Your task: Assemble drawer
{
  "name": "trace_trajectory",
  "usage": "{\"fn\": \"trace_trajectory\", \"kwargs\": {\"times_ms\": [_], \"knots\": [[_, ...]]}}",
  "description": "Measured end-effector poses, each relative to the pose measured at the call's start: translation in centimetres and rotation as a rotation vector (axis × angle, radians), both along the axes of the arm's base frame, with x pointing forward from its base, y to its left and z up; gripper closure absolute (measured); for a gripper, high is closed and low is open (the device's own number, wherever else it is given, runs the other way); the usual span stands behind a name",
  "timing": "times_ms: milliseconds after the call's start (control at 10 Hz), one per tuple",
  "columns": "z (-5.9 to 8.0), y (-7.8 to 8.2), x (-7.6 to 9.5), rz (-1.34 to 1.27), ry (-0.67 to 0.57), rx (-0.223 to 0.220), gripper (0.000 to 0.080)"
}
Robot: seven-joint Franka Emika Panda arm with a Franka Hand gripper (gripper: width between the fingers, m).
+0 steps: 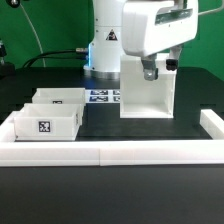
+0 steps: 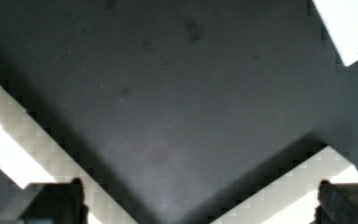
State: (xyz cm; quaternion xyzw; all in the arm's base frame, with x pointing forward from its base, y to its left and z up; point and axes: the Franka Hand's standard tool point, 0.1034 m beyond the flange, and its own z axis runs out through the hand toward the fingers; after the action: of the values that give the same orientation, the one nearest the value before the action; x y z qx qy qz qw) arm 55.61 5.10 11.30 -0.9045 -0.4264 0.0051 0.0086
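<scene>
Bearing casing (image 1: 150,100) and trays (image 1: 45,123), the matte black table (image 1: 120,130) (background seemingly dark) lies under wide-apart jaws.

A: Casing?
B: Casing (image 1: 147,95) stands upright on the desk (image 1: 130,128), exterior view's right.
A: Trays?
B: Exterior view's left, front tray (image 1: 47,122) just before rear tray (image 1: 62,97).
A: Between?
B: Marker board (image 1: 102,96), flat, toward the back. Border wall (image 1: 110,150) runs along the front.

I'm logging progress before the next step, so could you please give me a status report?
Pincer open, empty, near casing top. Both trays out of casing, at exterior view's left. Only marker board lies between.
</scene>
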Motion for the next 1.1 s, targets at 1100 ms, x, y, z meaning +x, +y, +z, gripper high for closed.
{"fn": "trace_trajectory", "kwargs": {"times_ms": [1100], "knots": [[2.7,0.7,-7.5,-0.502,0.031,-0.006,0.0150]]}}
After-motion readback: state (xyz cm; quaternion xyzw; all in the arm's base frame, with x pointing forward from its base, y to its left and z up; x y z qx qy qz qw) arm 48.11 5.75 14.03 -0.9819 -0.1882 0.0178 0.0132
